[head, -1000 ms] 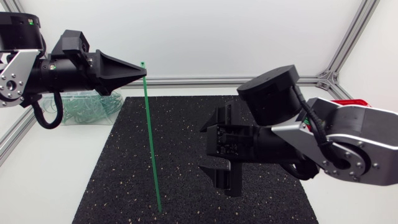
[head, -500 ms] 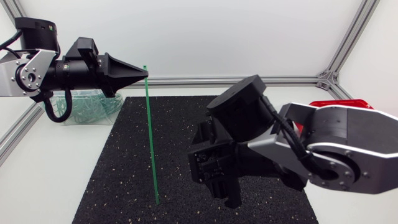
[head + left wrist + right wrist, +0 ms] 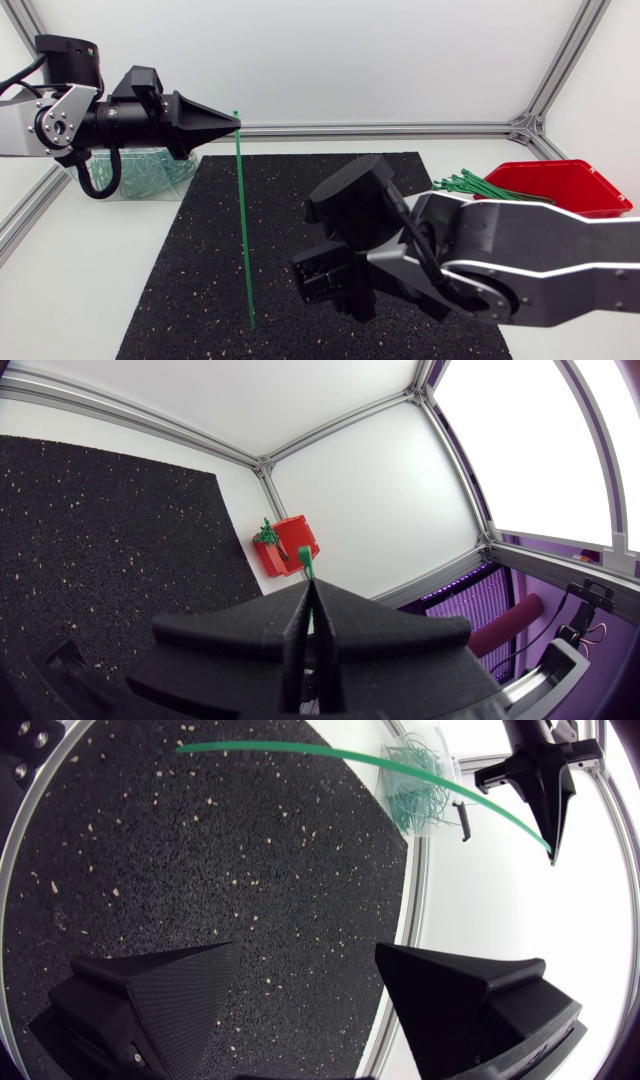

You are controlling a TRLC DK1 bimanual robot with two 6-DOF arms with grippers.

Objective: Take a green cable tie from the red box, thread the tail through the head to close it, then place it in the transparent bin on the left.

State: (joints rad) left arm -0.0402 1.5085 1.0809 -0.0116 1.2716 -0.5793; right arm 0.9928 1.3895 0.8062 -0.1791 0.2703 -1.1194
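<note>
A long green cable tie [image 3: 244,220] hangs almost straight down, its lower tip above the black mat [image 3: 190,260]. My left gripper [image 3: 235,123] is shut on the tie's upper end, up beside the transparent bin [image 3: 140,172]. In the left wrist view a short green stub [image 3: 304,563] pokes out past the closed gripper [image 3: 310,605]. My right gripper [image 3: 325,292] is low over the mat, to the right of the tie, open and holding nothing. From the right wrist view the tie [image 3: 330,755] arcs well ahead of the open gripper [image 3: 310,985], up to the left gripper [image 3: 549,832].
The red box [image 3: 570,190] stands at the right edge with a bundle of green ties [image 3: 480,185] sticking out of it. The transparent bin [image 3: 415,775] holds several closed green ties. An aluminium frame rail [image 3: 400,129] runs along the back.
My right arm has swung left and lower over the mat, closer to the hanging tie. The left gripper has shifted slightly right, still holding the tie's top.
</note>
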